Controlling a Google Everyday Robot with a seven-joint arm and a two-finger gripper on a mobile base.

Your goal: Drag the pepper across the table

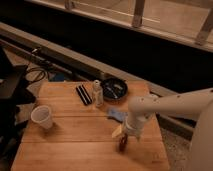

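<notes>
The pepper (pixel 121 144) is a small dark red-brown shape lying on the wooden table (pixel 75 145) near its front right part. My gripper (pixel 125 136) comes down from the white arm on the right and sits directly over the pepper's upper end, hiding part of it. A blue sponge (pixel 116 114) lies just behind the gripper.
A white paper cup (pixel 42 117) stands at the table's left. Two black sticks (pixel 83 94), a small bottle (pixel 97 93) and a dark bowl (pixel 114 89) sit at the back. The table's right edge is close to the arm. Cables and dark equipment lie at the left.
</notes>
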